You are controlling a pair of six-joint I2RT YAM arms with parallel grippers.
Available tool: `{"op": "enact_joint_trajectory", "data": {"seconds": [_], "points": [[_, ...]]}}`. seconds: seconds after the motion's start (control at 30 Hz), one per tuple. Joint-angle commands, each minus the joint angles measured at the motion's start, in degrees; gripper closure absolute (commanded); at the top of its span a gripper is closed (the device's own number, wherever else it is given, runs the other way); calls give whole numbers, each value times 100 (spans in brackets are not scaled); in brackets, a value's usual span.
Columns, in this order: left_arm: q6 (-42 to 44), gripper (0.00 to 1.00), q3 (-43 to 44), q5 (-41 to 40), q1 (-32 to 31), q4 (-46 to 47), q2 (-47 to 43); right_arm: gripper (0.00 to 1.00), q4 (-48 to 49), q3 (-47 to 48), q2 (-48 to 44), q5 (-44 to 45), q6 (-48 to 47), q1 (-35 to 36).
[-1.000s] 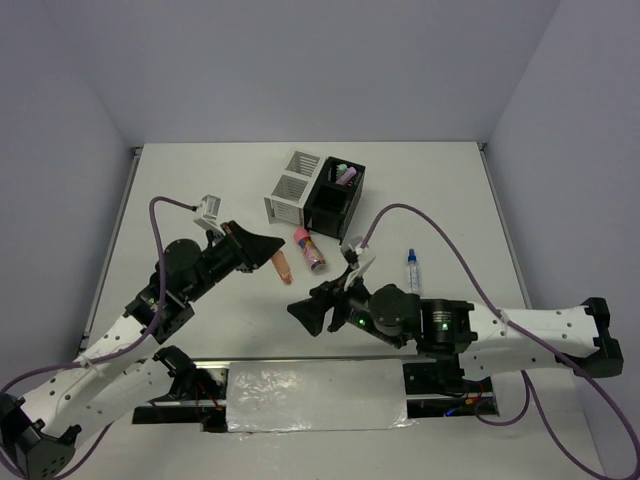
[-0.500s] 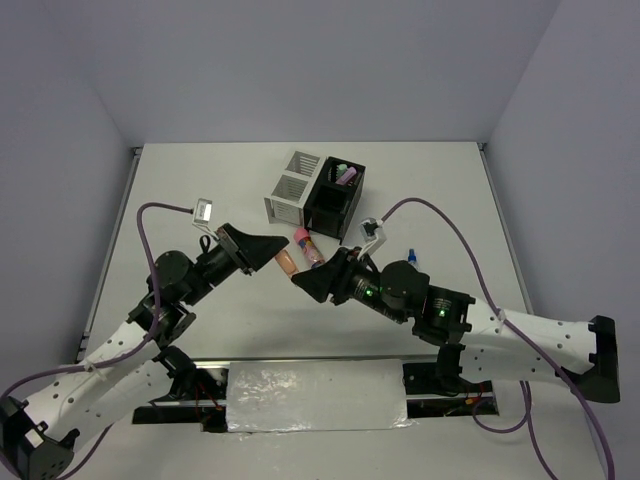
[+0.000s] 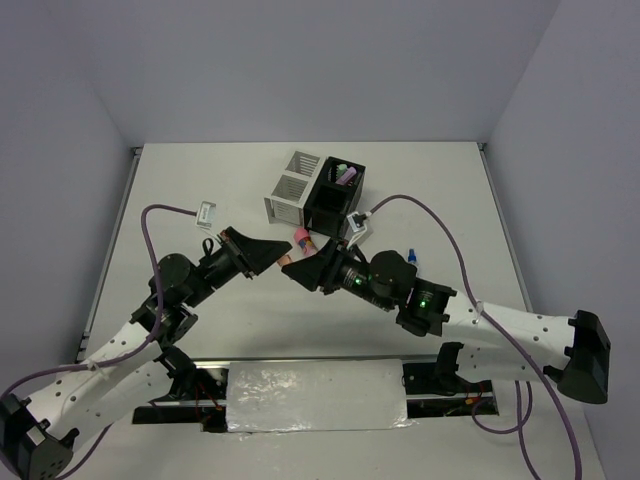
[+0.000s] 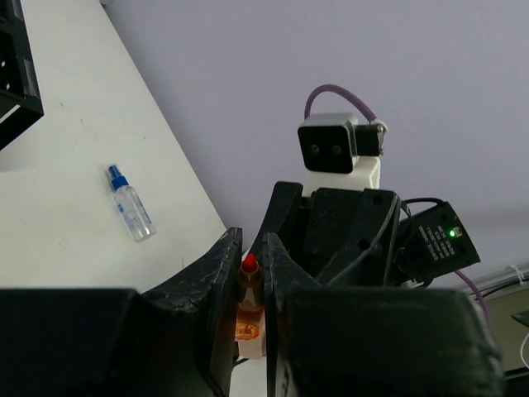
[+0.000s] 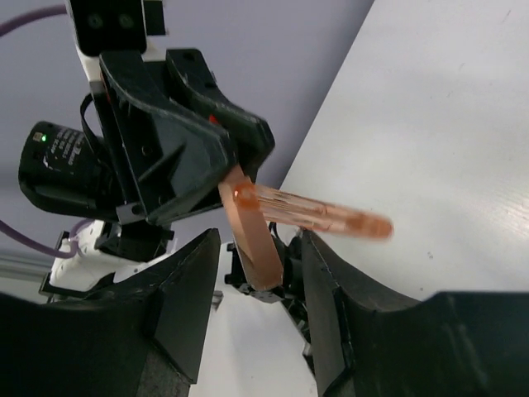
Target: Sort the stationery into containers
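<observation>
- As both arms lean inward in the overhead view, the left gripper (image 3: pixel 280 254) and right gripper (image 3: pixel 293 272) meet tip to tip just before the white slatted box (image 3: pixel 290 187) and black slatted box (image 3: pixel 335 195); the orange plastic highlighter (image 3: pixel 286 259) between them shows only as a sliver, and the right arm half covers the clear blue-capped bottle (image 3: pixel 411 257)
- Left wrist: its jaws are clamped on the highlighter's barrel, red tip poking out; the bottle lies whole on the white table (image 4: pixel 66 182)
- Right wrist: its fingers (image 5: pixel 190 289) flank the highlighter with gaps either side, not gripping; a paler translucent length jutting sideways is hard to read
</observation>
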Motion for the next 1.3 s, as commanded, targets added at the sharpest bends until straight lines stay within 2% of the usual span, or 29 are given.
{"op": "enact_joint_trajectory", "data": {"seconds": [0.0,0.27,0.37,0.4,0.5,0.53,0.6,0.63,0.77,0.87,1.07,1.27], "points": [[-69,100,12,116,-56,219,-51,49,575,260,75,-242,-73,-160],[45,100,292,-15,-56,-264,-7,66,987,498,620,-1041,119,-362],[204,94,643,-112,-56,-651,151,75,1348,252,682,-1270,331,-494],[300,93,706,-147,-47,-721,178,83,1375,182,673,-1306,366,-503],[388,75,926,-296,-47,-968,222,99,1244,181,603,-1297,332,-564],[458,52,1057,-349,-56,-1177,231,100,1191,181,577,-1280,296,-573],[599,22,1224,-630,-47,-1520,239,100,1103,146,489,-1262,244,-626],[643,1,1425,-744,-47,-1957,231,100,1085,120,462,-1271,226,-652],[705,1,1858,-1263,-47,-2925,169,100,717,6,234,-1148,129,-793],[512,1,1815,-1212,-65,-3068,46,100,277,110,163,-902,-64,-854],[-252,1,1129,-675,-126,-2139,-77,100,443,348,373,-1174,-240,-872],[-376,1,742,-622,-179,-1461,-51,100,934,515,602,-1726,-126,-846]]}}
